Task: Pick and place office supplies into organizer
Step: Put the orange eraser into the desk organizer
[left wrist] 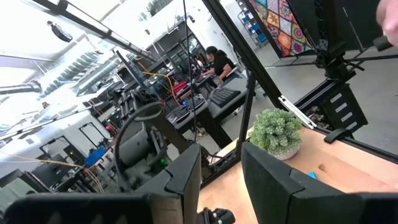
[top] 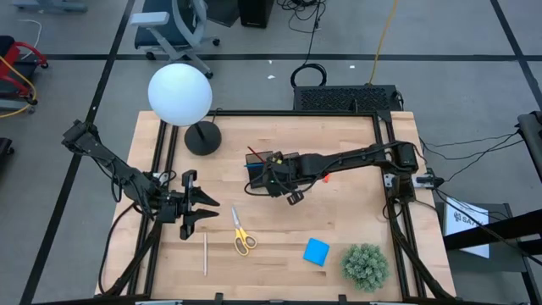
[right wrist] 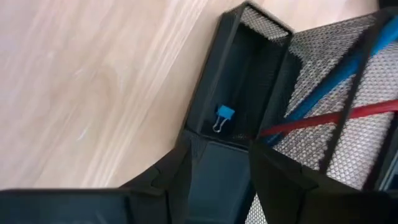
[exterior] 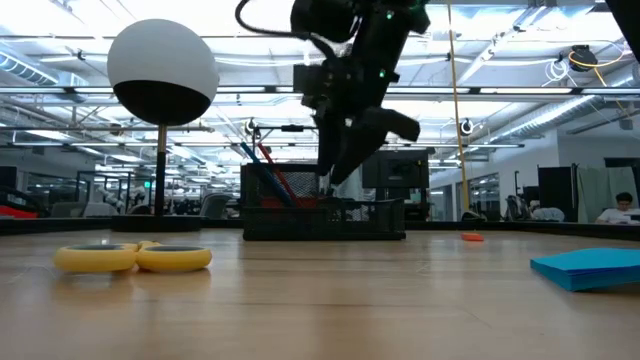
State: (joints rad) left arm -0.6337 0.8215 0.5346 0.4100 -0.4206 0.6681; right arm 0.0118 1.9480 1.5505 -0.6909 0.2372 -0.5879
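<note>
Over organizer [top: 264,169], right gripper [right wrist: 219,163] hovers, jaws open, nothing held. Clip [right wrist: 223,117], pens already binned. Scissors [top: 242,235], pencil [top: 205,254], notepad [top: 316,252] left on worktop. Left gripper [top: 207,211] parked, jaws open.

I see the organizer [top: 264,169] in the middle of the table [top: 339,220], with pens [right wrist: 329,118] and a clip [right wrist: 222,117] in it. The right gripper [top: 284,188] hangs over it. Nearer me lie the scissors [top: 243,235], the pencil [top: 205,254] to their left, the notepad [top: 316,252] and plant [top: 366,264] to their right. The left gripper [top: 206,212] waits left.
</note>
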